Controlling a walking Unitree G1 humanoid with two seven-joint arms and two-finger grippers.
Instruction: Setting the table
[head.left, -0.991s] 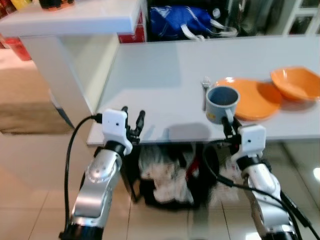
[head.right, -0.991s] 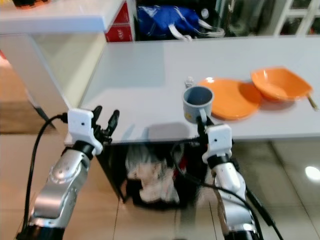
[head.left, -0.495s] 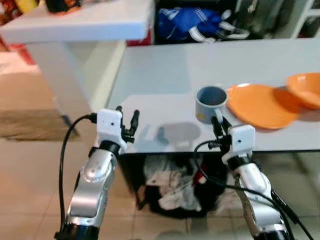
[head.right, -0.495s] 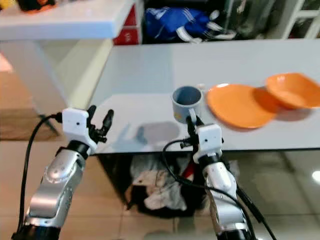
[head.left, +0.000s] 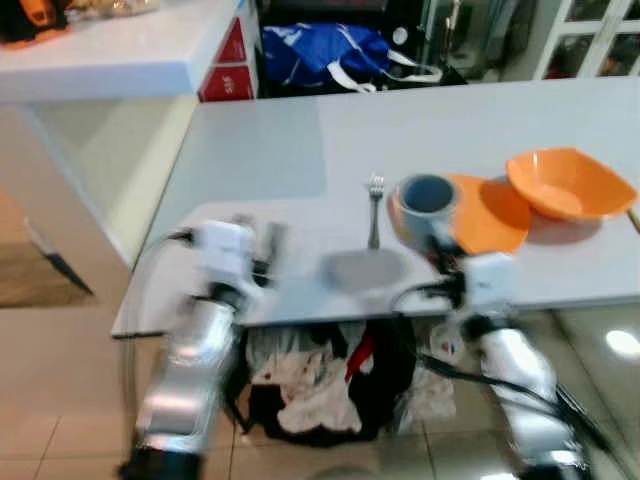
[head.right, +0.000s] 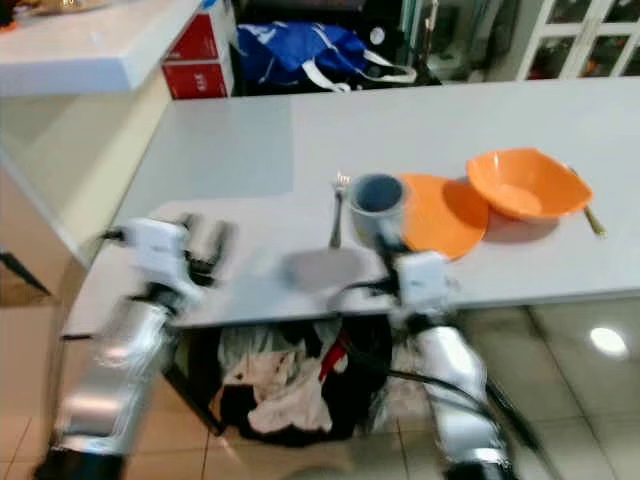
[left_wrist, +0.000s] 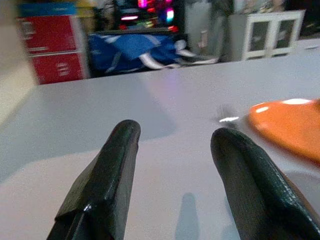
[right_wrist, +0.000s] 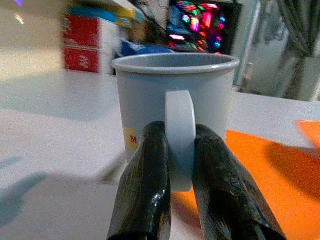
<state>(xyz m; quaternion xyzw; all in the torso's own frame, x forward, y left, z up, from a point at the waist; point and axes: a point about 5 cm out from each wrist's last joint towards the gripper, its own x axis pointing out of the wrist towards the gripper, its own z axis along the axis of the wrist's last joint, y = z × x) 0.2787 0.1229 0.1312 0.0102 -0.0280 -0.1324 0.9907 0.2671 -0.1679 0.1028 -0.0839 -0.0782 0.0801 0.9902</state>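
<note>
Grey and smooth, the bench (head.left: 300, 150) stretches wide across the room, its near edge running just above both blurred silver arms; a raised white counter (head.left: 110, 65) stands off to the robot's left, with red boxes (head.left: 228, 62) and a blue bag (head.left: 320, 55) behind the far edge and white cabinet doors (head.left: 590, 40) at the back right; under the bench, on the tan tiled floor (head.left: 60, 390), sits a dark basket of crumpled cloths (head.left: 310, 390).

On the bench an orange plate (head.left: 490, 215) lies toward the right, with an orange bowl (head.left: 568, 185) just beside it on its far right and overlapping its rim; a fork (head.left: 374, 205) lies to the plate's left, tines pointing away; a grey-blue mug (head.left: 425, 205) is held in the air over the plate's left part, upright.

The right gripper (right_wrist: 179, 165) reaches up from the near edge to the mug (right_wrist: 175, 105); its two black fingers (right_wrist: 147, 185) are pinched tight on the mug's handle, one each side; the mug is clear of the bench.

The left gripper (left_wrist: 172, 150) is held over the near left part of the bench, fingers (left_wrist: 110, 175) spread apart with nothing between them, pointing across the surface.
</note>
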